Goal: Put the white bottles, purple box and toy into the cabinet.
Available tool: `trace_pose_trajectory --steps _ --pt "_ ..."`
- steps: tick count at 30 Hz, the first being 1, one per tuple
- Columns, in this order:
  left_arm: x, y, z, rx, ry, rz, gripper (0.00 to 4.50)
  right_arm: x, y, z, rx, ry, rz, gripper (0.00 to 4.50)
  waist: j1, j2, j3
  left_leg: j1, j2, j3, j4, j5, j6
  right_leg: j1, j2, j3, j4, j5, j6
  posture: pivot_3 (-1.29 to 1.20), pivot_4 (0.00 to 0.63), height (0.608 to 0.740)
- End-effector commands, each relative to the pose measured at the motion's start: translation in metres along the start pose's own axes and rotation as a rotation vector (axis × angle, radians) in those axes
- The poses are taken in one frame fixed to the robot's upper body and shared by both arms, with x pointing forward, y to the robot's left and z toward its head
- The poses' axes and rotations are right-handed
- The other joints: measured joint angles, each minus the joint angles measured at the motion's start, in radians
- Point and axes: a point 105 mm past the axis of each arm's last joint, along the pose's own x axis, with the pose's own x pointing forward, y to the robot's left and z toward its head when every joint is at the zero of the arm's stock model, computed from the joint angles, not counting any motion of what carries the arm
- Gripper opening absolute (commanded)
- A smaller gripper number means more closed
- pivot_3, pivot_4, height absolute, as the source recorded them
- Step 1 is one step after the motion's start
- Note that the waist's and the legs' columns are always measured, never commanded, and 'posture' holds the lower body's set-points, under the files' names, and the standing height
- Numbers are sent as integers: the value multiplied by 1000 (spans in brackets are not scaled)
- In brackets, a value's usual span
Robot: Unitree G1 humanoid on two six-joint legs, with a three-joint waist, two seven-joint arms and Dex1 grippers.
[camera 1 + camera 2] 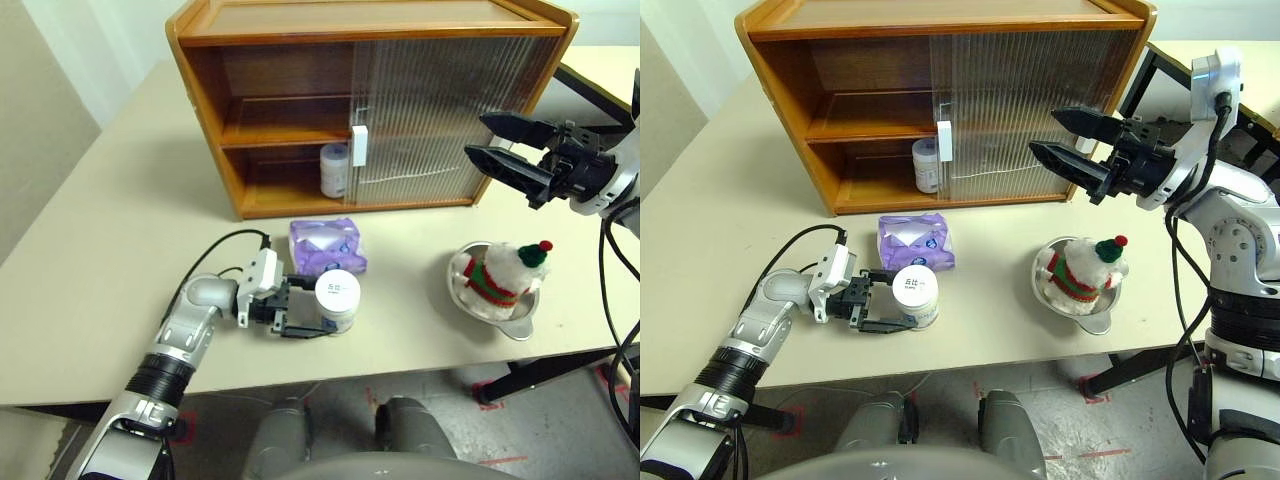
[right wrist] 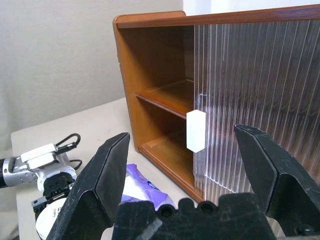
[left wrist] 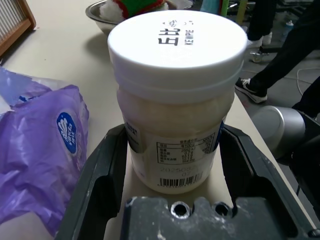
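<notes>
One white bottle (image 1: 338, 298) stands on the table, and my left gripper (image 1: 318, 310) is closing on it, a finger (image 3: 107, 165) on each side. The other white bottle (image 1: 333, 168) is on the lower floor of the cabinet (image 1: 200, 90), by the door's edge. The purple box (image 1: 327, 245) lies just behind the bottle at my left gripper. The toy (image 1: 505, 272) sits in a silver bowl (image 1: 520, 325) at the right. My right gripper (image 1: 478, 137) hangs open in the air in front of the cabinet's shut right door, holding nothing.
The cabinet's left half stands open, and the ribbed door (image 1: 440, 100) with its white handle (image 1: 359, 145) covers the right half. A black cable (image 1: 215, 250) loops by my left wrist. The table's front edge is near the bottle. A person's legs (image 3: 280, 60) are beyond the table.
</notes>
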Motion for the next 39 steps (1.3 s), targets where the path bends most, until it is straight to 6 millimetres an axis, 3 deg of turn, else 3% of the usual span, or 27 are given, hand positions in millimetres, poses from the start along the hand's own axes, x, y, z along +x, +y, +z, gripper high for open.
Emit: trace_pose_trajectory --steps 1,5,11,17,28,39 --pt "0 3 6 4 -9 10 3069 -1 1 2 -14 -3 3 4500 0 0 0 0 0 0 0 0 0 0 0 0 0 0 0 -24 0 740" --pt "0 6 18 26 -28 10 3069 0 0 1 -12 -4 7 4500 1 0 0 0 0 0 0 0 0 0 0 0 0 0 0 -16 0 740" --pt "1 18 52 74 -103 39 3069 2 1 0 -9 -6 14 4500 2 0 0 0 0 0 0 0 0 0 0 0 0 0 0 -5 0 740" --pt "-5 42 75 14 -220 197 3069 4 1 -1 -5 -9 22 4500 2 0 0 0 0 0 0 1 1 0 0 0 0 0 1 1 0 740" --pt "-45 104 59 -101 -244 647 3069 5 2 -3 1 -12 25 4500 4 0 0 0 -1 0 0 1 1 0 1 1 1 -1 4 3 0 740" --pt "-53 125 27 -140 -120 891 3069 4 3 -3 3 -15 17 4500 5 -2 1 -1 -1 -1 0 1 1 0 1 2 1 1 2 -10 0 740"
